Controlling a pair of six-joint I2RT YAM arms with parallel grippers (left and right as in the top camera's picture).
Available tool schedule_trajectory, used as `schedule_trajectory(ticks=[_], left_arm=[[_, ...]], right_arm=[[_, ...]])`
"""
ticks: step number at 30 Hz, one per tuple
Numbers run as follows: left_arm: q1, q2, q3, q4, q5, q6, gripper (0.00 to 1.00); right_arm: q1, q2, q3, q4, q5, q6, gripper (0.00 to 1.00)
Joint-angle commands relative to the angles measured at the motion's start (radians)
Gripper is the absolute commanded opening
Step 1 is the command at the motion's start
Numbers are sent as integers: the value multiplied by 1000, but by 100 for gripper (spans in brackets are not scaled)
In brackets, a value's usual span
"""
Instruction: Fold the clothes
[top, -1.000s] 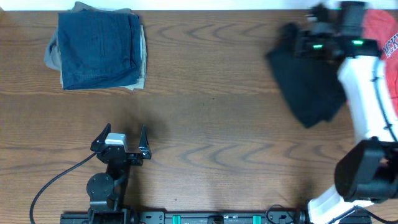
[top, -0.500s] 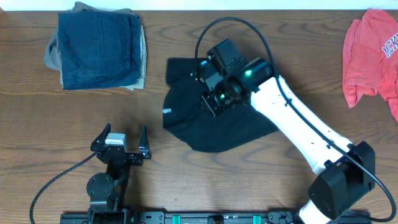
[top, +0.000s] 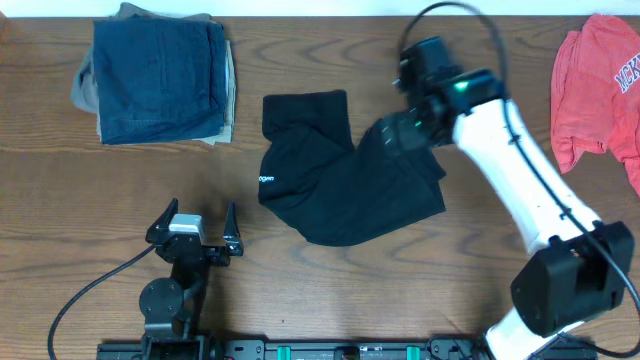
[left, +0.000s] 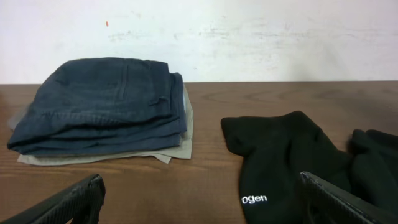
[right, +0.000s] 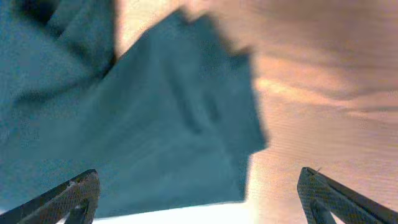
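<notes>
Nearest, by the arm bases: L gripper (top: 201, 208) is sitting high over bare table (top: 400, 290), jaws standing wide apart, nothing btwn them. A black cable (top: 90, 285) is looping off to its left.

Mid-table: the black garment (top: 340, 190) is lying crumpled, roughly centre, slightly right of the L gripper and ahead of it. One flap is sticking out toward the far-left corner, and the bulk is spreading to the right. A short white text mark (top: 266, 179) is showing on its left edge; the L wrist view is reading only "ogen". Fabric is bunching in ridges, not flat.

R arm is reaching in from the near-right corner, white link crossing diag. R gripper (right: 198, 186) is hanging over the garment's right part, fingers spread wide, gripping nothing. R wrist view is blurring, so contact w/ the cloth can't be told.

Far side: folded denim-and-tan pile (top: 160, 80) is sitting far-left, well apart from the garment. Coral-red shirt (top: 595, 85) w/ lettering is lying far-right at the table edge. White wall (left: 249, 37) is running behind.
</notes>
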Motion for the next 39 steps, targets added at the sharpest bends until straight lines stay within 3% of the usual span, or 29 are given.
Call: schedule_trajectory(ticks=[1,3,7,17,28,39], left_arm=[[5,-6,-17,-33,14,14,98],[5,-6,-17,-33,14,14,98],[5,-6,-17,-33,14,14,98],[5,-6,-17,-33,14,14,98],[5,-6,-17,-33,14,14,98],[5,-6,-17,-33,14,14,98]], right_arm=[[-58,-29,-45,44,13,23,99],[-86,-29,-94,108,8,23,99],[-120,-29,-219,298,-118,-3,87],[-109,-28,-352,587,-181,-11,88],[-104,109,-364,659,-185,-15,89],[-27,205,-364,690,-146,-112,89]])
